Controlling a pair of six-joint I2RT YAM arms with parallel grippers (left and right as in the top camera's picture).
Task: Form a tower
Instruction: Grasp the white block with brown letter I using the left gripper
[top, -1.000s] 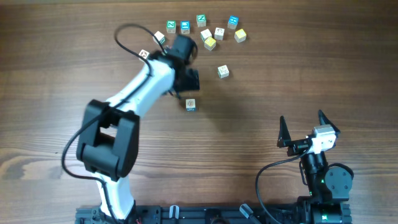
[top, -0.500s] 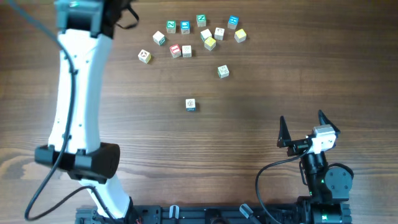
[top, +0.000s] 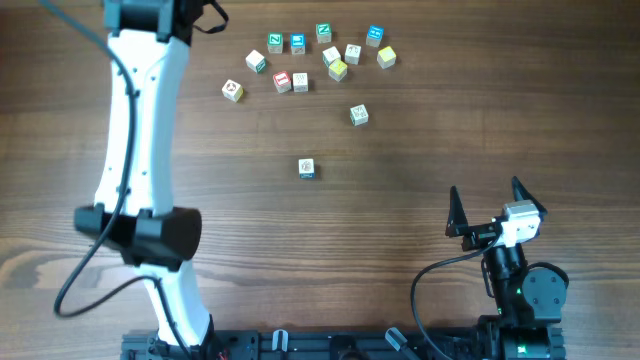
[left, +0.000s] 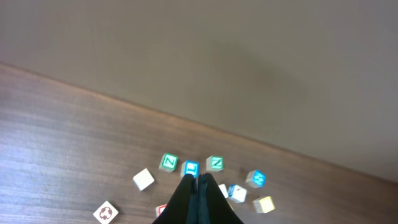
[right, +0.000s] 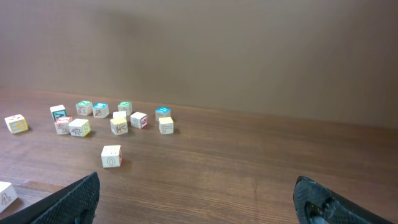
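Note:
No tower shows in any view; every cube I see lies single on the table. A blue-trimmed letter cube (top: 307, 168) stands alone mid-table, and it shows at the left edge of the right wrist view (right: 5, 193). Several loose letter cubes (top: 300, 82) are scattered at the far side. My left gripper (left: 198, 178) is shut and empty, raised high over that cluster, its tips in line with a blue-faced cube (left: 190, 168). My right gripper (top: 485, 190) rests near the front right, open and empty (right: 196, 180).
One cube marked with an O (top: 359, 115) sits apart, between the cluster and the right arm (right: 111, 156). The white left arm (top: 140, 150) reaches up along the table's left side. A plain wall rises behind the far table edge (left: 249, 140).
The left arm has swung up and away from the cubes to the far left, and its gripper has shut with nothing in it. The right arm has stayed still.

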